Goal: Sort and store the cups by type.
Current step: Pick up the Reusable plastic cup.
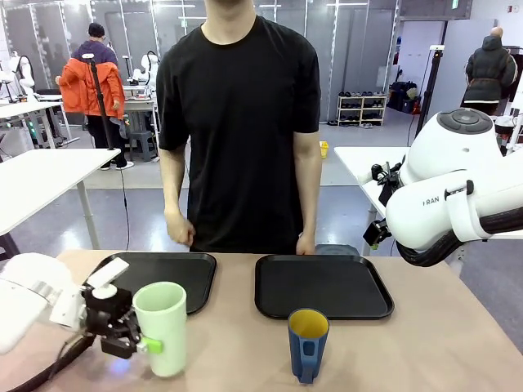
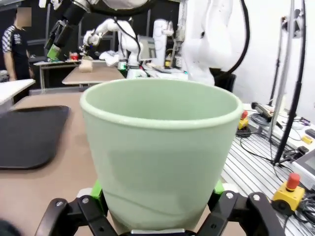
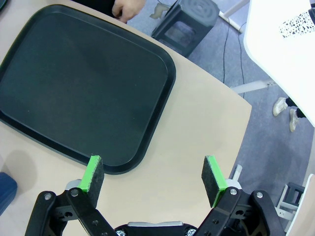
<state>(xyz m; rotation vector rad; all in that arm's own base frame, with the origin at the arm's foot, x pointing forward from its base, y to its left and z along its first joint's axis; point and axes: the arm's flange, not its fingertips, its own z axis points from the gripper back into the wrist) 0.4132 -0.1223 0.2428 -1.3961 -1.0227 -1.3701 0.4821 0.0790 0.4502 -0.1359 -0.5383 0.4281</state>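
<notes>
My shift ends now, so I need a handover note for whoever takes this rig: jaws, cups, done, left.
Left gripper: jaws closed on the green cup, upright in front of the left tray.
Right gripper: open, empty, above the table by a corner of the right tray.
Blue mug: on the table in front of the right tray.
Done: nothing stored; both trays bare.
Left: likely one cup to each tray.
</notes>
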